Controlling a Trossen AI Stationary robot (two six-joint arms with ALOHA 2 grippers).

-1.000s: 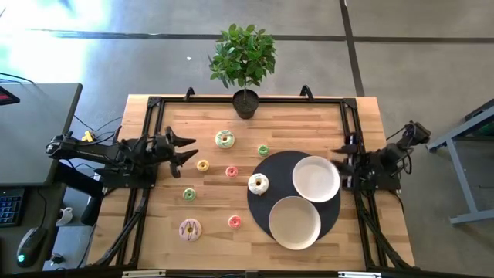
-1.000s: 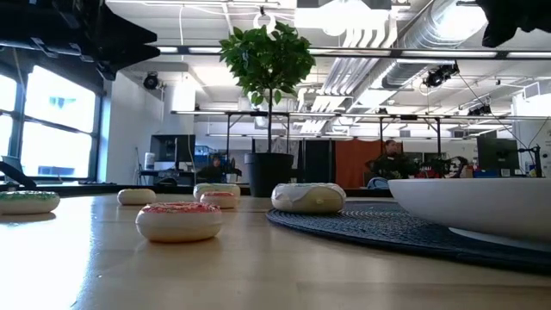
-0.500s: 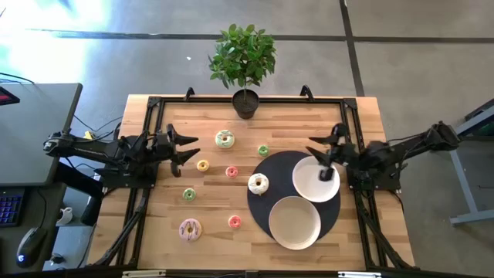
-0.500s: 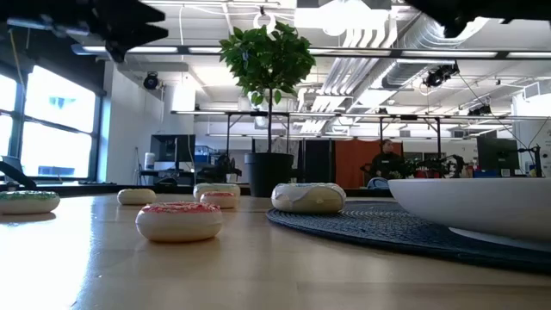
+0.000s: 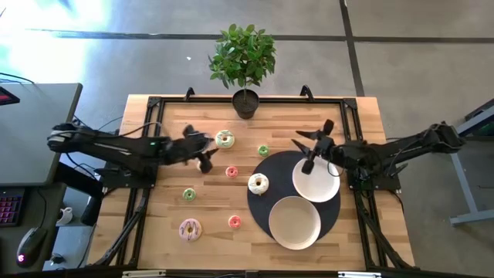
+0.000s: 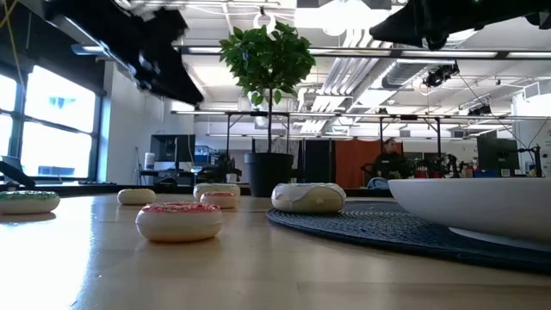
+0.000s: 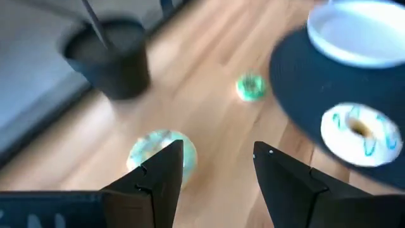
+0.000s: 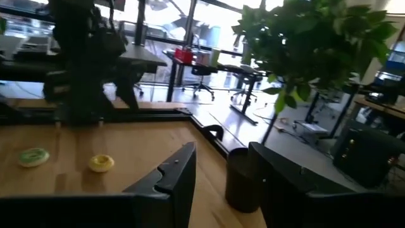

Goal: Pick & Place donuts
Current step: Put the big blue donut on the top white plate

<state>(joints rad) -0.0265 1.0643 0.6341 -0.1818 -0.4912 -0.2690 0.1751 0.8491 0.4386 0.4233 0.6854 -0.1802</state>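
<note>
Fingers wide on left gripper (image 5: pixel 202 151) over partly hidden yellow donut (image 5: pixel 204 164); right gripper (image 5: pixel 312 144) likewise spread

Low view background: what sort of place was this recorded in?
Probably an open-plan office or lab: exposed silver ceiling ducts, rows of desks with monitors, a seated person, tall windows beyond the wooden table.

Left end effector (image 7: pixel 216 166) open above green-frosted donut (image 7: pixel 161 152).

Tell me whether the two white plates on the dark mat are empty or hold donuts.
Empty: the high view shows both plates bare; the only donut on the mat lies beside them.
</note>
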